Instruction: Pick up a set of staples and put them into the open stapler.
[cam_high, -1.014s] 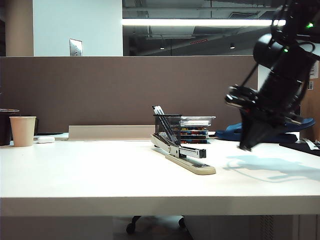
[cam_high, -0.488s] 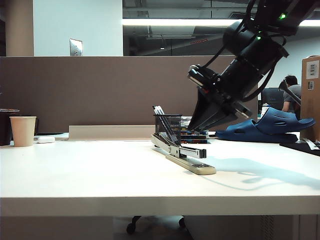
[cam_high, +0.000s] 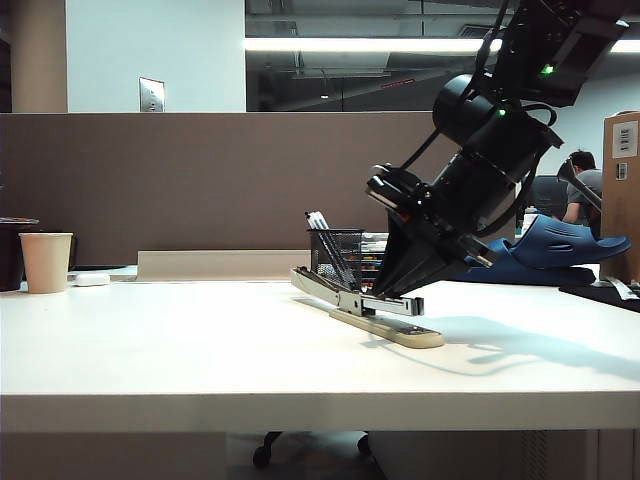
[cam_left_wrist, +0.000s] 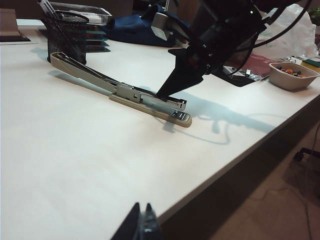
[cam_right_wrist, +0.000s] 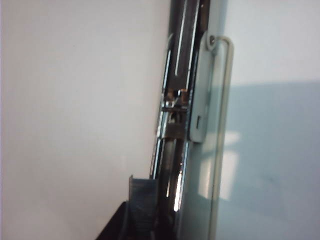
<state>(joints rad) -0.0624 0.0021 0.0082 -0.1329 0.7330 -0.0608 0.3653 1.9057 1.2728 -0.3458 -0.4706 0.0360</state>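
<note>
The right arm (cam_high: 500, 130) is matte black, built of rounded cylindrical housings with small green indicator lights and loose black cables looping alongside. Its right gripper (cam_high: 383, 291) tapers to dark wedge-shaped fingers. The left gripper (cam_left_wrist: 141, 226) shows two black pointed fingertips.

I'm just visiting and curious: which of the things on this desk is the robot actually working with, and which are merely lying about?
In use:
- long beige-and-grey metal stapler
- right gripper, tip down at its silver magazine
- left gripper, parked aside

Lying about:
- black mesh pen holder
- paper cup
- blue shoe
- beige tray of small bits
</note>
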